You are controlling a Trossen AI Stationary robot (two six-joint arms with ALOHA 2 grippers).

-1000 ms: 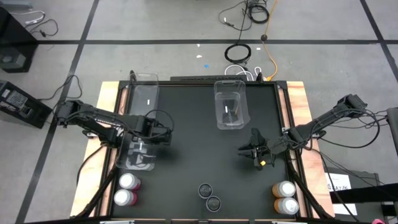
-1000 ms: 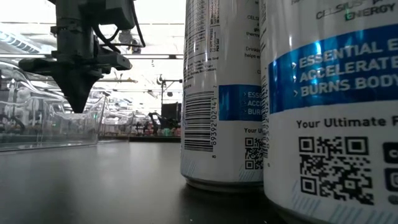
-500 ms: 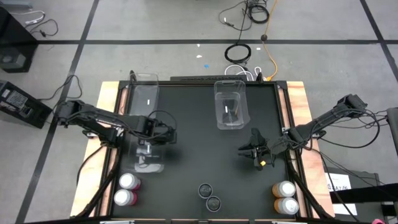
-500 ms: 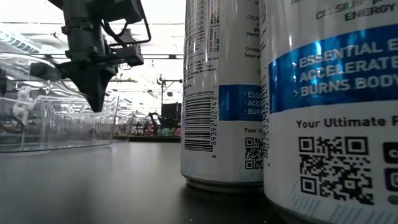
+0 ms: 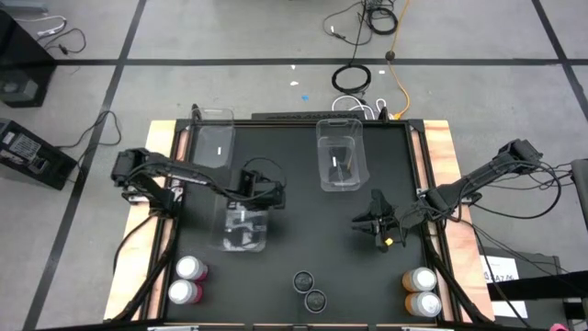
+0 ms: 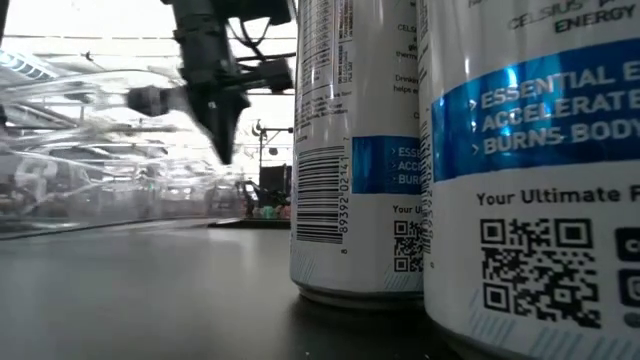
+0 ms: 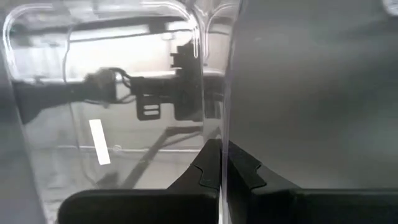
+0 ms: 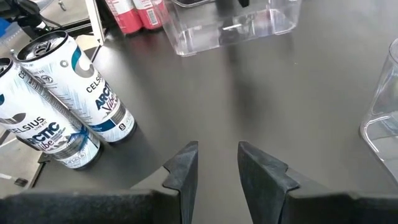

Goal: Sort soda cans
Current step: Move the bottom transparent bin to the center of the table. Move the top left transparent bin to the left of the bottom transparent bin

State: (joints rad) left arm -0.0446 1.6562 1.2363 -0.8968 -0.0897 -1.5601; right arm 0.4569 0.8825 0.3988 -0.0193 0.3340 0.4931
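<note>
Reading "CELSIUS ARCTIC Vibe" on two white cans (image 8: 74, 99); left gripper (image 7: 221, 171) clamping a clear bin (image 5: 244, 228), right gripper (image 8: 214, 163) parted, empty.

Robotics lab or test bay with a purpose-built work table

A black-topped table (image 5: 303, 211) on a plywood base (image 5: 443, 147) stands on a grey floor crossed by dark taped lines (image 5: 276, 62), with loose cables (image 5: 367, 18) coiled on the ground and an orange cord (image 5: 401, 87) running to the table's edge; electronic gear (image 5: 28, 152) sits on the floor beside it, and the low view looks across into a large, brightly lit hall with ceiling strip lights (image 6: 60, 55) and cluttered benches (image 6: 262, 205) far behind
</note>
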